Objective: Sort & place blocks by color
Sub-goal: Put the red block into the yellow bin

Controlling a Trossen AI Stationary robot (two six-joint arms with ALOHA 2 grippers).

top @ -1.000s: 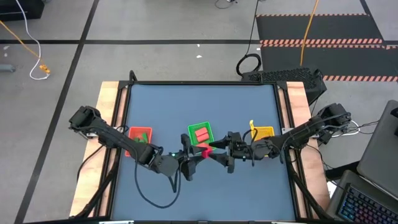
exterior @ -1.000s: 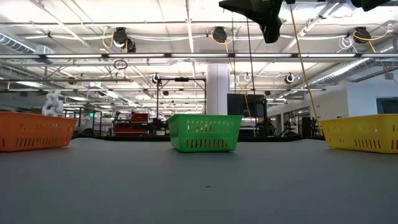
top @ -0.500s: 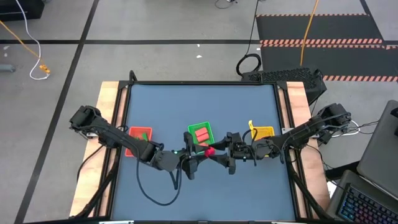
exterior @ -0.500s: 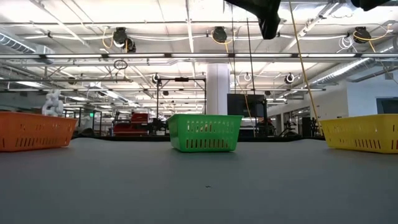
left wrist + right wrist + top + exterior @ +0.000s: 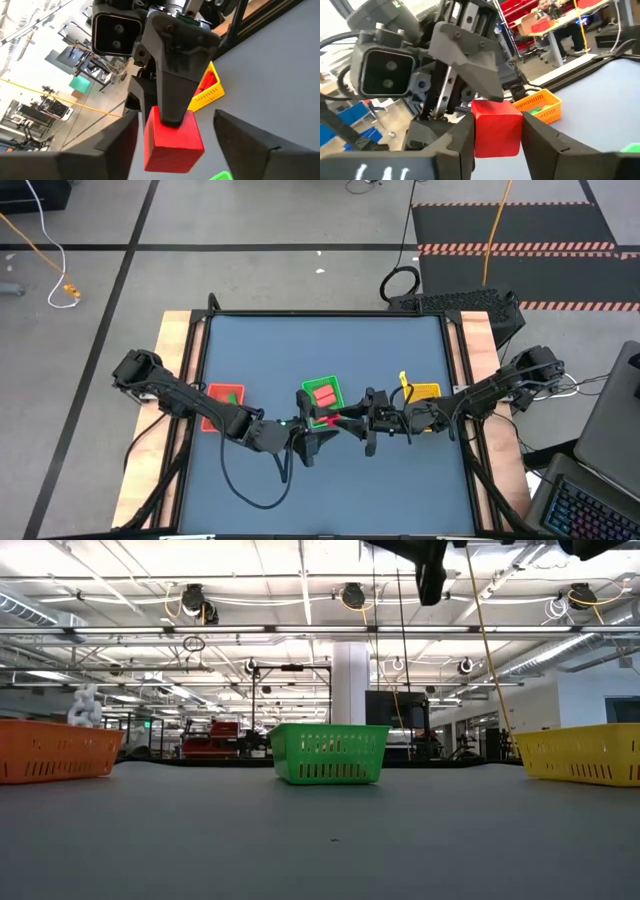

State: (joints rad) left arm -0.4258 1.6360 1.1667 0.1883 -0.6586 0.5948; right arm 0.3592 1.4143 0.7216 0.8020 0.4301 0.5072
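Right gripper [image 5: 497, 145] just clamped your red block [image 5: 496, 127] mid-air beside the green tray [image 5: 322, 394], while the left gripper [image 5: 175, 155] spread wide. Handoff looks done, so the block's yours to bin.

Red block [image 5: 173, 141]: I read it as a smooth, matt solid with clean edges. Right gripper [image 5: 347, 421] fingers [image 5: 461, 134]: dark, matt, plastic-looking; left gripper [image 5: 318, 432] fingers [image 5: 245, 141] look the same. Table [image 5: 330, 345]: matt blue-grey top, faintly grainy from the low view, with bare light wood side rails. Green basket [image 5: 329, 753], orange basket [image 5: 55, 751], yellow basket [image 5: 585, 753]: slotted moulded plastic, slight sheen.
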